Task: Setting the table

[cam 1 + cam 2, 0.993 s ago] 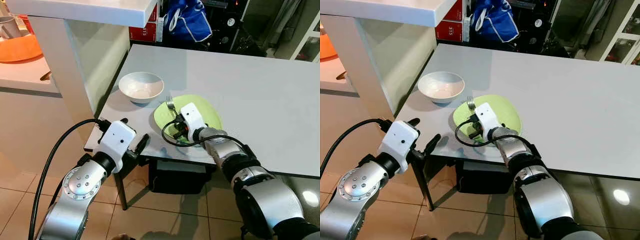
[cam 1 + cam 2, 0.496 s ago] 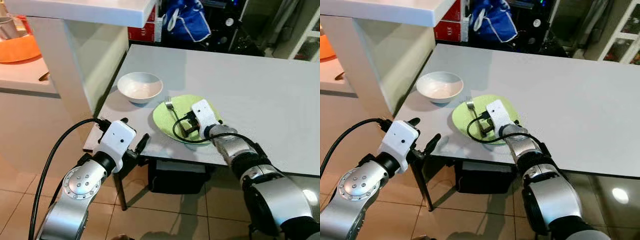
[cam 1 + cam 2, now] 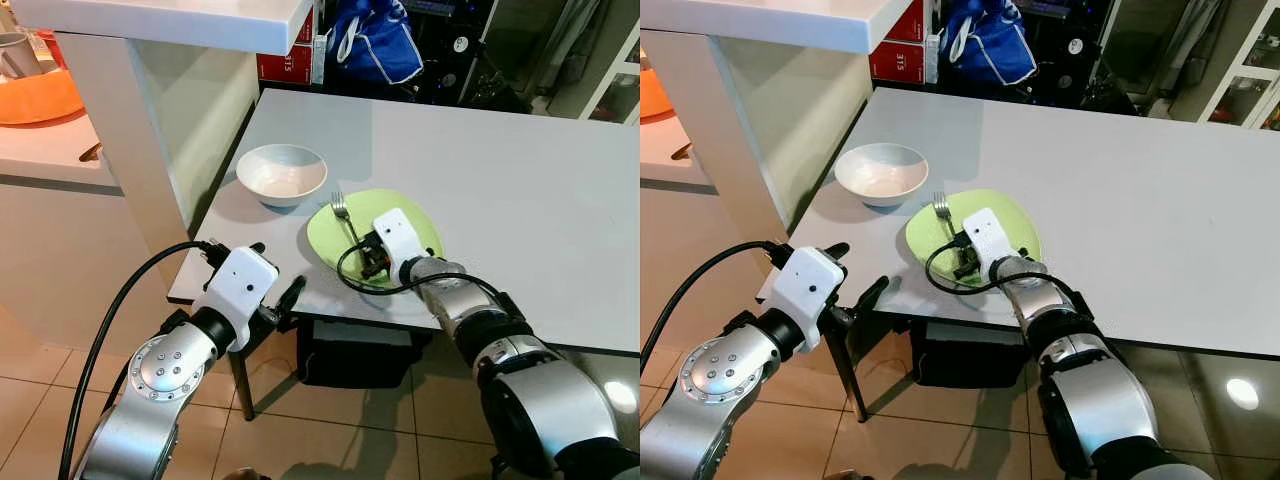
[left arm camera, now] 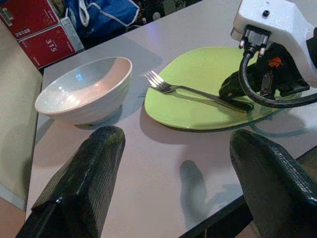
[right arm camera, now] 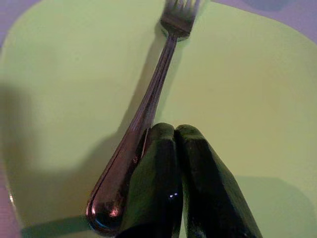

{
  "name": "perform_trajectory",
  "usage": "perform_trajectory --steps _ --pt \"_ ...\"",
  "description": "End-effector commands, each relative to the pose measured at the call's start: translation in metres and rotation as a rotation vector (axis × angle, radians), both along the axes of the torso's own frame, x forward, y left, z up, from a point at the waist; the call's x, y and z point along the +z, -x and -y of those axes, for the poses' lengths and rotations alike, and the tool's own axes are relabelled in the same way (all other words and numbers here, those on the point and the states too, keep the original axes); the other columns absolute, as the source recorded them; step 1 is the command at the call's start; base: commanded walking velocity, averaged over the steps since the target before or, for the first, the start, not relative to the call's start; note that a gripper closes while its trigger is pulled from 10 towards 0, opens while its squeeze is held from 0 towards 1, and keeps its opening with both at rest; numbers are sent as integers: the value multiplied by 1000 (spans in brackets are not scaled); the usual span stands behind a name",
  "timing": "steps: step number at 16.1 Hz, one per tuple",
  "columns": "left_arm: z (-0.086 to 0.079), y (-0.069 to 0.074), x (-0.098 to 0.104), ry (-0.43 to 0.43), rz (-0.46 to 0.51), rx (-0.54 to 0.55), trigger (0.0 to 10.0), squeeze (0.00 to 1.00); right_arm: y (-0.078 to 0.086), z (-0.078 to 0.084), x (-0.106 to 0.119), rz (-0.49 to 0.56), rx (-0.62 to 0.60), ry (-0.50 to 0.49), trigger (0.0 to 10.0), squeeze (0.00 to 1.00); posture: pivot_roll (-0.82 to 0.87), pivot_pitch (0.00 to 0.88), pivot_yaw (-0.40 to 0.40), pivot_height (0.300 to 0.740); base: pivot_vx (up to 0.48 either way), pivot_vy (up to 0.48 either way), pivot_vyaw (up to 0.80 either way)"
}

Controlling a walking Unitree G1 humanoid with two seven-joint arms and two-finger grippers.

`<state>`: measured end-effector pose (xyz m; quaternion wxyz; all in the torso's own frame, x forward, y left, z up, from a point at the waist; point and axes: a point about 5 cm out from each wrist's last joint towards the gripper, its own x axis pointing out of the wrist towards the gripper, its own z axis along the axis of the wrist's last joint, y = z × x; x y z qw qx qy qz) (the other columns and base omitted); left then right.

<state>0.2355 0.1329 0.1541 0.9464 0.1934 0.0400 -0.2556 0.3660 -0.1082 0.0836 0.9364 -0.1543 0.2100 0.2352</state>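
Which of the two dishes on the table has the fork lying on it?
The green plate: the fork lies on it. The white bowl beside it holds none.

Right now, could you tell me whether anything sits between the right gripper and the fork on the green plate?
Nothing visible does. The right gripper, fingers pressed together, rests right beside the fork handle on the green plate. The white bowl stands apart.

A fork (image 3: 347,220) lies on a plate (image 3: 424,228) near the table's (image 3: 520,190) front edge. A bowl (image 3: 282,174) sits just left of and behind the plate.
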Motion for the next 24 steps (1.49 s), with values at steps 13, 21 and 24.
perform_trajectory --steps 13,21,24 --pt "4 -1 2 2 2 -37 10000 0 4 -12 -3 -45 41 -61 0 0 36 0 -34 740 0 0 0" --pt "3 -22 10 5 71 29 10000 0 -20 15 39 134 -135 -80 10000 0 22 0 -27 740 0 0 0" --pt "3 -36 17 49 112 111 10000 0 -22 34 68 291 -237 -176 10000 0 5 0 -25 740 0 0 0"
